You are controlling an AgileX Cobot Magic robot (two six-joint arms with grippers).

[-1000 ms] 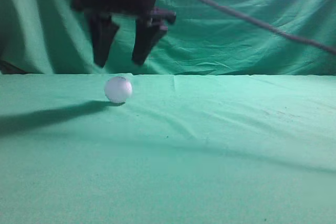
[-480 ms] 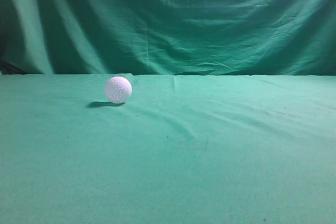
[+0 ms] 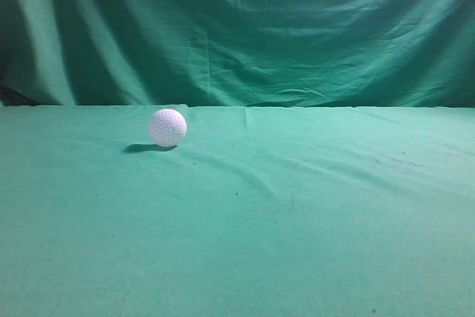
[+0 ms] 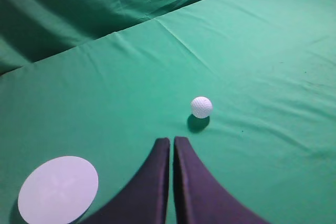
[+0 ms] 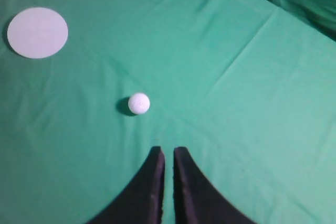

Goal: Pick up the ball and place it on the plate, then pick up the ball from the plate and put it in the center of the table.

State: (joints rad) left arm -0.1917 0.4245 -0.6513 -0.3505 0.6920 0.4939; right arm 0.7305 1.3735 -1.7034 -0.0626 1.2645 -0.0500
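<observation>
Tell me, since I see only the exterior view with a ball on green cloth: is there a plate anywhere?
Observer: Yes. A white plate lies flat on the table, apart from the ball.
Operator: Is anything on the plate?
Observer: No, it looks bare in both wrist views.
Operator: Where are the hands?
Observer: The left hand and right hand each hang above the cloth, fingers nearly together, holding nothing.

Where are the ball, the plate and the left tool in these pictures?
ball (image 3: 167,127): exterior view, middle of its dimpled surface.
plate (image 4: 58,189): left wrist view, middle of the white disc.
left tool (image 4: 172,143): left wrist view, between its fingertips.
</observation>
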